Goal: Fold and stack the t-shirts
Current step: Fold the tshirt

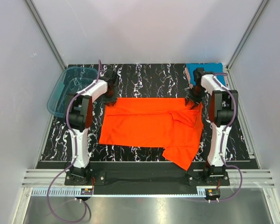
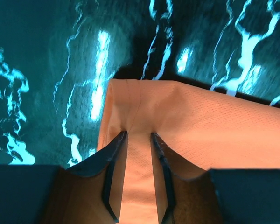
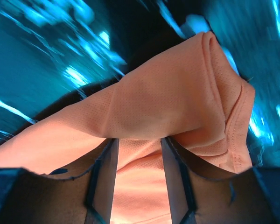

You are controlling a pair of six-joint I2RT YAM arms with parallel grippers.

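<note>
Top external | left gripper point(image 2: 139, 136), right gripper point(image 3: 139, 140) part open at orange t-shirt point(image 1: 144, 123) | tub point(image 1: 67, 88) left, teal t-shirt point(image 1: 213, 68) right

1. The top view was bright and evenly lit from above; the white walls point(image 1: 144, 28) showed no hard shadows.
2. The orange-red t-shirt point(image 1: 149, 123) was oversaturated there, its folds hard to read.
3. The metal strip point(image 1: 140, 207) at the near edge gave a dull glare.
4. Both wrist views were dimmer, with a strong cyan cast on the table point(image 2: 37, 70); the t-shirt looked pale peach.
5. The table was streaked with blur, more in the right wrist view; the dark fingers point(image 3: 102, 177) were fairly sharp.
</note>
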